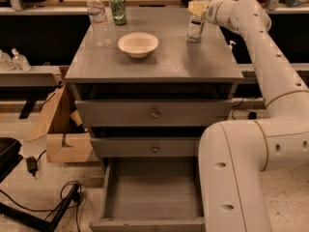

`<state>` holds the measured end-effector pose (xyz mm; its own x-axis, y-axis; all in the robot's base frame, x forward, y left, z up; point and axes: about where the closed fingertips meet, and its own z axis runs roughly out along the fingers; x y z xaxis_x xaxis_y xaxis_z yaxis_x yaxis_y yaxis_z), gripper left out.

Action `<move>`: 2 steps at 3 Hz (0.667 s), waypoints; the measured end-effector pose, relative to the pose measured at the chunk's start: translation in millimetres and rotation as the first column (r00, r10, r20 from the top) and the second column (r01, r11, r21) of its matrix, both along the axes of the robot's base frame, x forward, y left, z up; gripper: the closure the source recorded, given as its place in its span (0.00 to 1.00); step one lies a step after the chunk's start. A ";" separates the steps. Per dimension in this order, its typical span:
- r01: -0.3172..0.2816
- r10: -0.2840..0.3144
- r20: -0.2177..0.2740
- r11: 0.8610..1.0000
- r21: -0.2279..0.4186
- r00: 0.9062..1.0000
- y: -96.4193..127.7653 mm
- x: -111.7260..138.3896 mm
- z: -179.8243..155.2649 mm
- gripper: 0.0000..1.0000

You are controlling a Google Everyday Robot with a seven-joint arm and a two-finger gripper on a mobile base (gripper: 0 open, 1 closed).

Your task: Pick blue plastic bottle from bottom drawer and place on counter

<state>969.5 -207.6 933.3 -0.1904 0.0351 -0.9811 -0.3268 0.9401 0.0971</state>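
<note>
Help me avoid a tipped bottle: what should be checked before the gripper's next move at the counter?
1. Blue plastic bottle upright, base apparently down on the counter: ok.
2. Bottle set in from the counter's right and rear edges: ok.
3. Gripper at the bottle's upper part, at the counter's right rear; whether it grips or has let go: cannot tell.
4. White bowl, green can and taller clear bottle stand apart from the blue plastic bottle, to its left: ok.
5. Bottom drawer pulled open, no bottle seen in it: ok.
</note>
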 end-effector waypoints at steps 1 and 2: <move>0.000 0.000 0.000 1.000 0.000 1.000 0.1 0.0 2.1 0.77; 0.000 0.000 0.000 1.000 0.000 1.000 0.2 -0.3 3.7 0.53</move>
